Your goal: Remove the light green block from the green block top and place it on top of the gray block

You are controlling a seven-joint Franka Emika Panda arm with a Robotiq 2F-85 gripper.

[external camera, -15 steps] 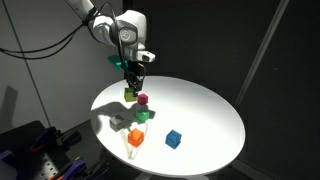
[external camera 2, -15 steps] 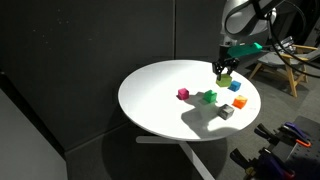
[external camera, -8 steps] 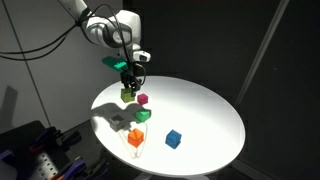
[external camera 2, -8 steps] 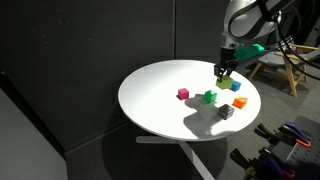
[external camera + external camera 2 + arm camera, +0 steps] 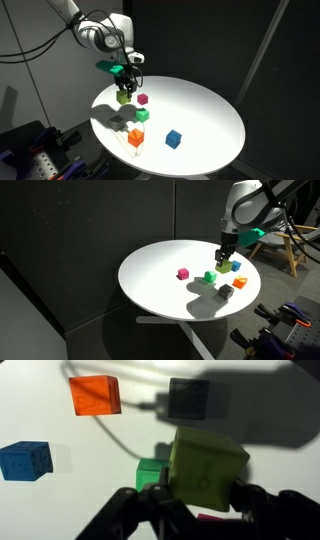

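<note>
My gripper (image 5: 123,86) is shut on the light green block (image 5: 123,97) and holds it above the white round table (image 5: 205,110). Both also show in the other exterior view: the gripper (image 5: 222,259) and the block (image 5: 222,267). In the wrist view the block (image 5: 208,466) fills the space between my fingers, with the gripper (image 5: 205,492) around it. The green block (image 5: 152,473) sits on the table just beside and below it, also in both exterior views (image 5: 142,115) (image 5: 209,277). The gray block (image 5: 192,398) (image 5: 226,293) stands nearly beneath the held block.
An orange block (image 5: 95,395) (image 5: 135,138) lies near the gray one. A blue block (image 5: 25,460) (image 5: 173,139) and a magenta block (image 5: 143,99) (image 5: 183,274) also sit on the table. The table edge is close behind the gray block.
My gripper has carried the light green block a little sideways, toward the table's edge side where the gray block is.
</note>
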